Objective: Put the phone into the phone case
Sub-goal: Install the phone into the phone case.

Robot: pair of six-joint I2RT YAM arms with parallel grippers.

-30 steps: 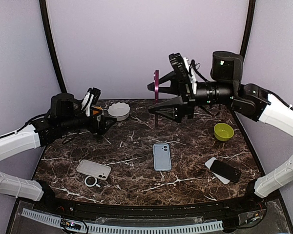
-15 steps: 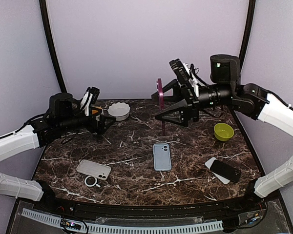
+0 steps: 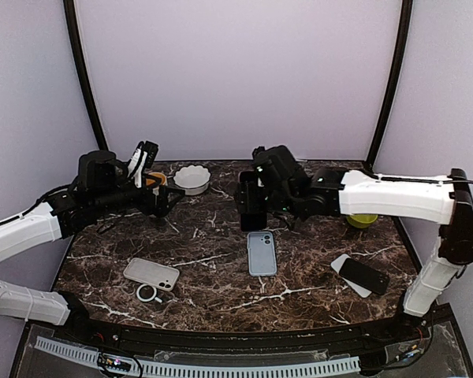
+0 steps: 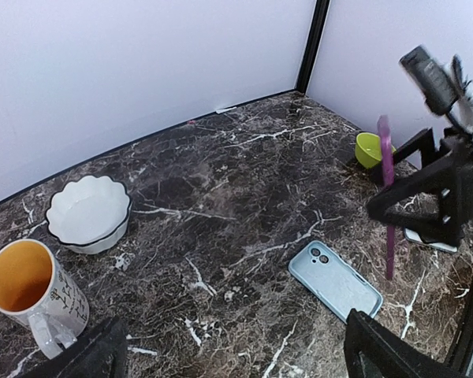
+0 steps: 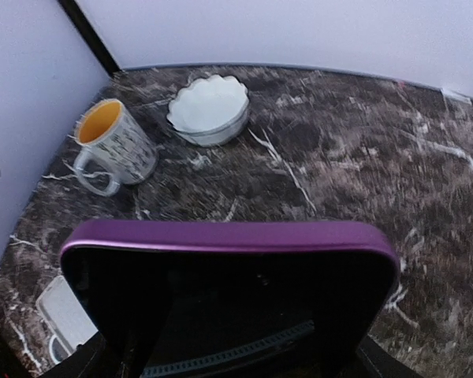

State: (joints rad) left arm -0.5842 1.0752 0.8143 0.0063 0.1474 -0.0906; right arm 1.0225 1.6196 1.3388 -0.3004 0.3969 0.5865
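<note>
A purple phone with a dark screen is held by its two sides in my right gripper, well above the table. In the right wrist view the phone fills the lower half, with the right gripper shut on it. A light blue phone case lies flat at the table's middle, just in front of the phone. My left gripper hovers open and empty at the back left. In its wrist view the case lies ahead, between the wide-apart fingers of the left gripper.
A mug with an orange inside and a white scalloped bowl stand at the back left. A white case and a ring lie front left. A black phone lies front right. A green bowl sits behind the right arm.
My right arm has swung down from high up, bringing the purple phone closer to the table but still well above it, seen just behind the blue case. The left arm has stayed where it was.
</note>
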